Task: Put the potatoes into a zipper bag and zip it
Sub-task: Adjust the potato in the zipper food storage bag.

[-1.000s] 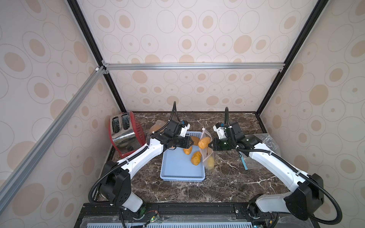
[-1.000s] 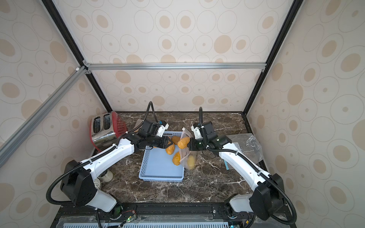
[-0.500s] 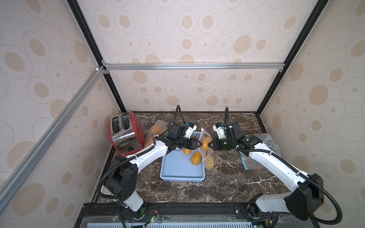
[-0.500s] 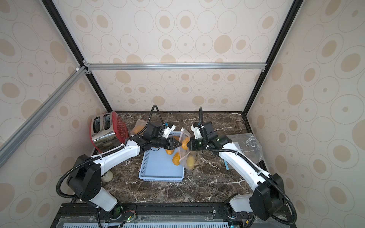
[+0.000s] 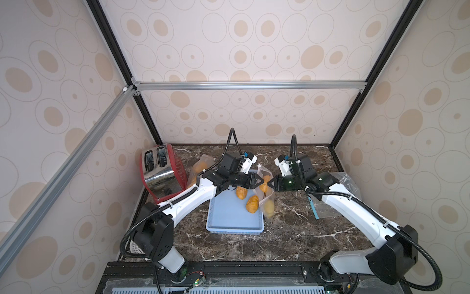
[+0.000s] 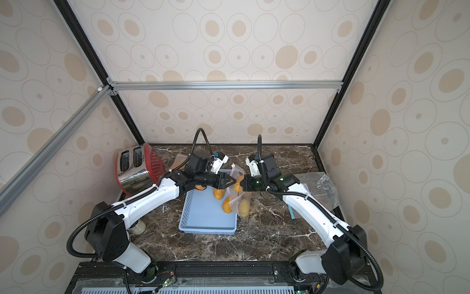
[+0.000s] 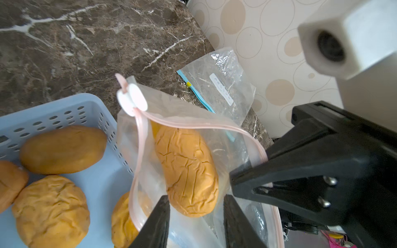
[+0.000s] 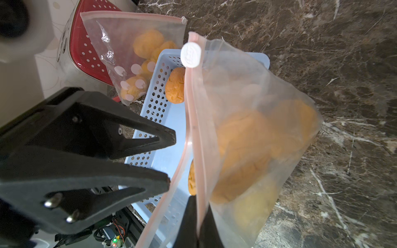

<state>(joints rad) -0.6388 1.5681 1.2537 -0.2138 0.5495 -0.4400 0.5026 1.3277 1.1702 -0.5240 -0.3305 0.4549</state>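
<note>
The clear zipper bag (image 5: 266, 201) (image 6: 241, 203) hangs beside the blue tray (image 5: 229, 221), its pink rim pinched in my shut right gripper (image 5: 270, 183) (image 8: 198, 206). The white slider (image 8: 190, 54) (image 7: 132, 102) sits at the rim's far end and the mouth gapes. A wrinkled orange potato (image 7: 187, 167) lies inside the bag on top of others. My left gripper (image 5: 262, 182) (image 7: 195, 204) is at the bag's mouth, jaws apart, and the right wrist view shows nothing between them. More potatoes (image 5: 241, 192) (image 7: 62, 149) lie in the tray.
A red and chrome toaster (image 5: 160, 173) stands at the back left. A second bag of potatoes (image 5: 201, 168) (image 8: 139, 58) leans between it and the tray. Empty clear bags (image 5: 340, 188) (image 7: 219, 85) lie at the right. A white cup (image 6: 138, 226) stands by the left arm's base.
My left gripper has moved right from over the tray to the bag's mouth, and its jaws have widened slightly. The right gripper has kept still, holding the bag's rim.
</note>
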